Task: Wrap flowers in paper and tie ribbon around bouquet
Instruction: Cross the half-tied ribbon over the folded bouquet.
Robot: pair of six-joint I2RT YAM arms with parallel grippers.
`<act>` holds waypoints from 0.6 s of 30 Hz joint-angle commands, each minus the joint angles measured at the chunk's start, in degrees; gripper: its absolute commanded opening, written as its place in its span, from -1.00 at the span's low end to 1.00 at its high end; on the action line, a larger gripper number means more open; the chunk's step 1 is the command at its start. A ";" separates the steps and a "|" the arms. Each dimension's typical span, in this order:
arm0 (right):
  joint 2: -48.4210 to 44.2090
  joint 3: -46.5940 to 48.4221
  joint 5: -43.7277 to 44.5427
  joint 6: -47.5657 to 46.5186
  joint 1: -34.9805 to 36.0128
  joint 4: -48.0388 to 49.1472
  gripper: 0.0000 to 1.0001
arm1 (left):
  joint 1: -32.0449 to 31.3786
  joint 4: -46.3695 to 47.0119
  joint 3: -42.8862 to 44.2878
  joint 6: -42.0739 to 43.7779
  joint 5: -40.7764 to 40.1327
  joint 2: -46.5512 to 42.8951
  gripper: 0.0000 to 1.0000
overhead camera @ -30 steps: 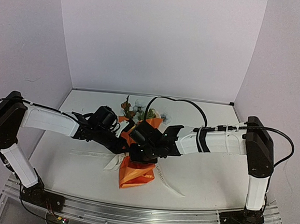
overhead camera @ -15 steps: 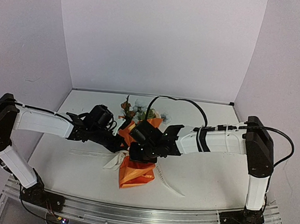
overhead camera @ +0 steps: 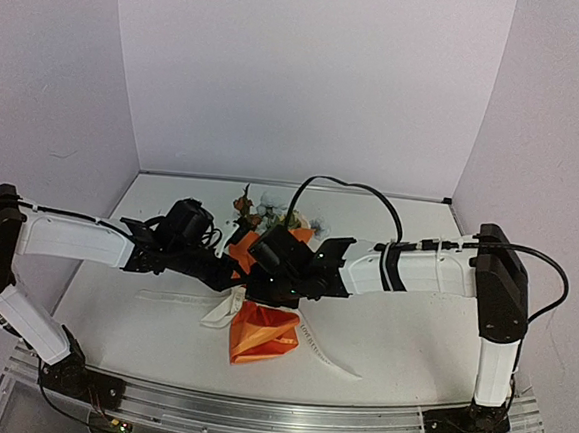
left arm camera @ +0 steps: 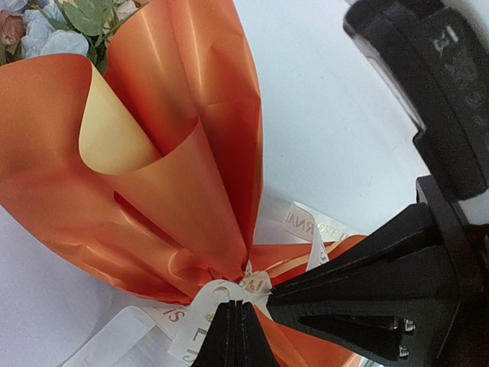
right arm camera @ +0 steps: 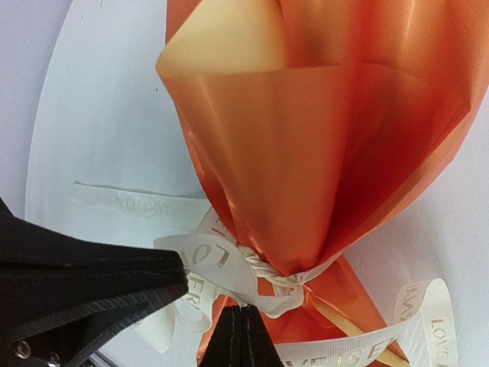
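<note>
The bouquet lies at the table's middle, its flowers [overhead camera: 268, 211] [left arm camera: 53, 27] pointing to the back wall from the orange paper [overhead camera: 260, 335] [left arm camera: 176, 153] [right arm camera: 328, 138]. A white lettered ribbon [left arm camera: 202, 317] [right arm camera: 229, 264] is twisted tight round the wrap's narrow waist. My left gripper [overhead camera: 235, 272] [left arm camera: 237, 307] is shut on a ribbon strand at the waist. From the other side my right gripper [overhead camera: 256, 280] [right arm camera: 243, 310] is shut on another strand at the knot. Both tips nearly touch; the waist is hidden under them in the top view.
Loose ribbon tails trail on the white table [overhead camera: 391, 325], one to the left [overhead camera: 220, 311] and one to the front right [overhead camera: 327, 356]. White walls close in the back and both sides. A metal rail [overhead camera: 274, 416] runs along the near edge.
The left gripper has closed fully on the ribbon. Both grippers and the wrap's waist have shifted slightly toward the back wall, and the left arm has stretched lower and flatter.
</note>
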 commanded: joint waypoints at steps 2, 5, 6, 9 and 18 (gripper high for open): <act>-0.32 -1.06 5.34 1.98 -0.48 6.71 -1.00 | 0.27 4.29 -0.55 -3.89 2.27 -1.94 -0.99; 0.40 -1.31 5.50 2.80 -0.48 7.95 -1.00 | 0.27 4.43 -0.06 -5.56 2.85 -1.54 -0.99; 0.55 -1.65 5.68 3.06 -0.47 8.38 -1.00 | 0.27 4.60 -0.03 -6.26 3.00 -1.51 -0.99; 0.06 -4.00 7.46 3.66 -0.44 10.78 -1.00 | 0.27 5.33 0.30 -7.88 3.62 -1.22 -1.00; -0.85 -15.38 7.48 2.59 -0.47 32.87 -1.00 | 0.27 6.81 -0.03 -12.10 4.50 -1.05 -0.99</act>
